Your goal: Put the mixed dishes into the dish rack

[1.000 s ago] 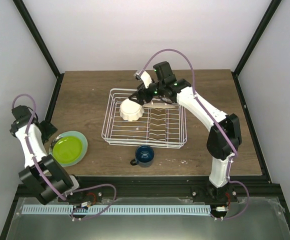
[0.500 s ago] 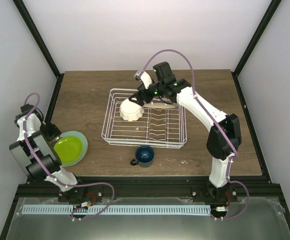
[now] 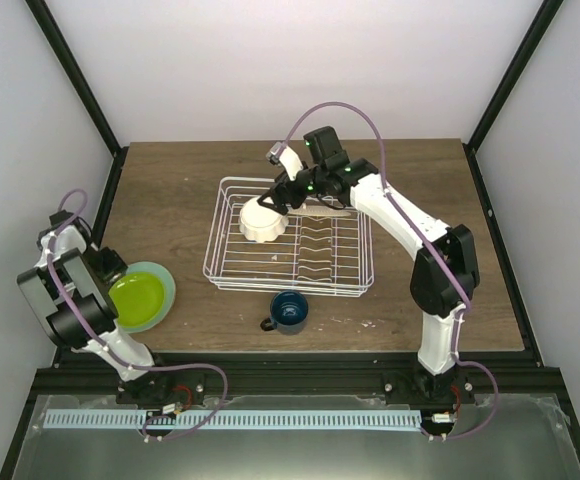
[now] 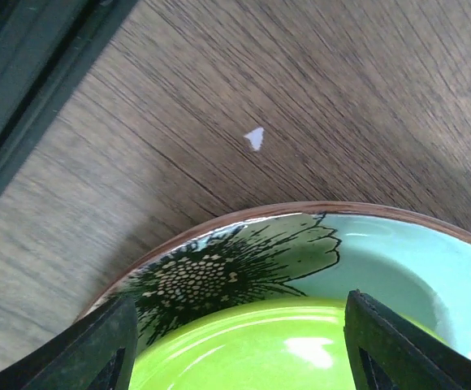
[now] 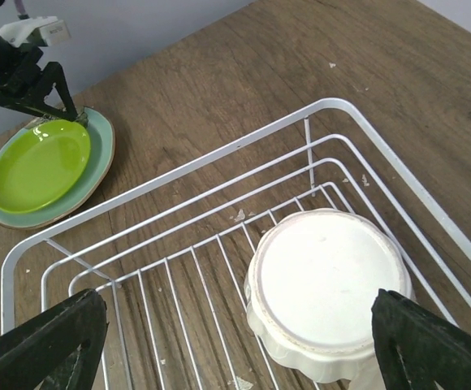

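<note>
The white wire dish rack (image 3: pixel 232 283) stands mid-table. The cream scalloped bowl (image 3: pixel 262 222) lies upside down in its far left part. My right gripper (image 3: pixel 277 198) hovers just above the bowl, open and empty; in the right wrist view (image 5: pixel 239 349) the bowl (image 5: pixel 325 284) sits low between the spread fingers. The dark blue mug (image 3: pixel 289 311) stands in front of the rack. The lime-green dish (image 3: pixel 136 298) rests on the mint-green plate (image 3: pixel 162 284) at the left. My left gripper (image 3: pixel 107 272) is open at that plate's left edge, over the dish (image 4: pixel 219 341).
A flat pale shape under the right arm at the rack's far side (image 3: pixel 322 208) may be the cream plate; I cannot tell. The black frame rail (image 4: pixel 24 89) runs close beside the left gripper. Wavy plate slots (image 3: pixel 320 250) fill the rack's right half.
The left arm has folded in and brought its gripper down to the left edge of the mint-green plate. The right gripper has hardly moved above the bowl.
</note>
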Action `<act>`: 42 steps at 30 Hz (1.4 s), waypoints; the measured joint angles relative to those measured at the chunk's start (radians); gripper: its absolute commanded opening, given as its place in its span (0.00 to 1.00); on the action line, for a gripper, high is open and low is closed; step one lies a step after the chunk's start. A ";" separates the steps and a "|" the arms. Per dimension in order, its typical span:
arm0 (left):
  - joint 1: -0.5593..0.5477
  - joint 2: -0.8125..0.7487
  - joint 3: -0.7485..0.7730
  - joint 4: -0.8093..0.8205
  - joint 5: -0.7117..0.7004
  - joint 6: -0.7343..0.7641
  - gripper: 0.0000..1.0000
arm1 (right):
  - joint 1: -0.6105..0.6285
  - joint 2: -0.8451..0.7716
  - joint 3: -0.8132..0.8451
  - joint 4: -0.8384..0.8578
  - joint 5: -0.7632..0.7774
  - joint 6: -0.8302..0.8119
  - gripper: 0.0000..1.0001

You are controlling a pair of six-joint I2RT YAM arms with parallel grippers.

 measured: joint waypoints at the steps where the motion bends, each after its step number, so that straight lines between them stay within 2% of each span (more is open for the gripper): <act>1: -0.005 0.005 -0.005 0.006 0.002 -0.001 0.70 | 0.000 0.004 0.000 0.000 -0.005 0.000 0.90; 12: -0.094 0.041 -0.055 0.056 0.015 -0.025 0.70 | 0.000 0.011 0.000 -0.013 -0.018 -0.013 0.90; 22: -0.204 0.079 -0.019 0.057 0.032 -0.057 0.70 | 0.000 0.012 0.000 -0.015 -0.052 -0.023 0.89; 30: -0.233 0.089 -0.004 0.056 0.038 -0.069 0.70 | 0.017 0.012 0.000 -0.026 -0.130 -0.049 0.88; 42: -0.288 0.132 0.044 0.054 0.044 -0.077 0.70 | 0.044 0.012 0.000 -0.058 -0.126 -0.075 0.89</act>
